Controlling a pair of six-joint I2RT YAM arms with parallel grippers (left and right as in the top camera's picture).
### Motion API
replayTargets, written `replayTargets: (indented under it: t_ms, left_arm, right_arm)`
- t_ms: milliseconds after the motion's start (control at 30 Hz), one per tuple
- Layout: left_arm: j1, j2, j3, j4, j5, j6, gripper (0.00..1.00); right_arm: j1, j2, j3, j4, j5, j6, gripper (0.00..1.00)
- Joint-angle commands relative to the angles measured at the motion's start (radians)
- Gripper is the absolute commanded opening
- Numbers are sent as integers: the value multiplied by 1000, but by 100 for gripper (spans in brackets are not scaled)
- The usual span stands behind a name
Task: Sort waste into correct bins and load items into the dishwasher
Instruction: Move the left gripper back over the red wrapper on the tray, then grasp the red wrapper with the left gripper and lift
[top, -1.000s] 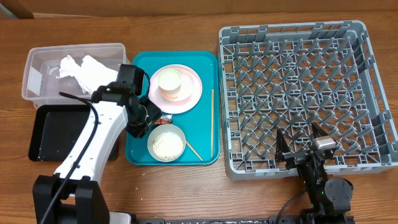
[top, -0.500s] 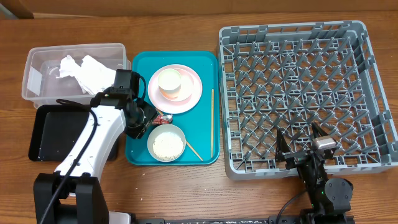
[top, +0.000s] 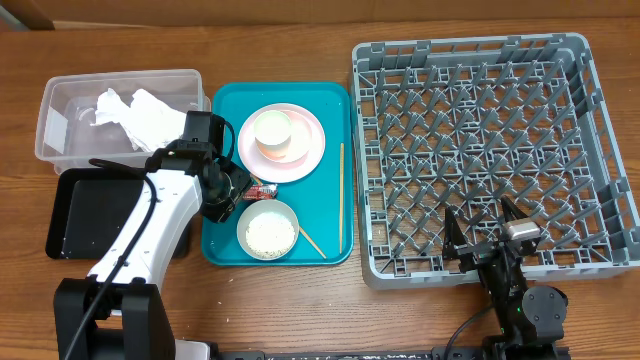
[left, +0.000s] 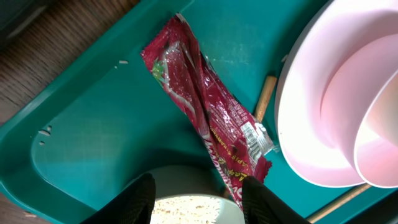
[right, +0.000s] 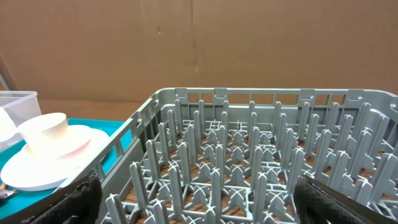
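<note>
My left gripper (top: 237, 190) hovers open over the teal tray (top: 335, 100), its fingers (left: 199, 202) just short of a crinkled red wrapper (left: 205, 121) that lies flat between the pink plate (top: 312, 150) and a bowl of white rice (top: 267, 230). A small white cup (top: 272, 134) stands on the plate. Chopsticks (top: 341, 195) lie on the tray's right side. White napkins (top: 135, 112) fill the clear tub (top: 60, 125); the black tray (top: 90, 215) lies below it. My right gripper (top: 484, 232) is open over the grey dish rack (top: 480, 150), which shows in the right wrist view (right: 249, 162).
The teal tray's raised rim surrounds the wrapper on the left (left: 68, 106). My left arm crosses over the black tray. Bare wooden table (top: 300, 300) runs along the front edge. A cardboard wall (right: 186, 43) stands behind the rack.
The left gripper came down slightly over the tray in the last second, and is still moving slowly. The right arm has not moved.
</note>
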Motion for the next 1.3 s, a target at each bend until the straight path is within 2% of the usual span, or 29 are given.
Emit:
replayTargets:
  t_ms: [0,300,900,1267]
  left_arm:
    - [6,24,-10,2,-28,-17,48]
    - [6,90,-10,8,-25,-16,47]
    - [3,108,-11,14,-37,-6,50]
    - [1,138,-11,77,-27,-10,50]
  right_arm:
    - [-3,-6,-11,5,6,-1,100]
    - [-3,-6,-11,5,6,-1,100]
    - [-3,-6,-11,5,6,-1,100]
    - [-3,-6,-11,5,6,-1,100]
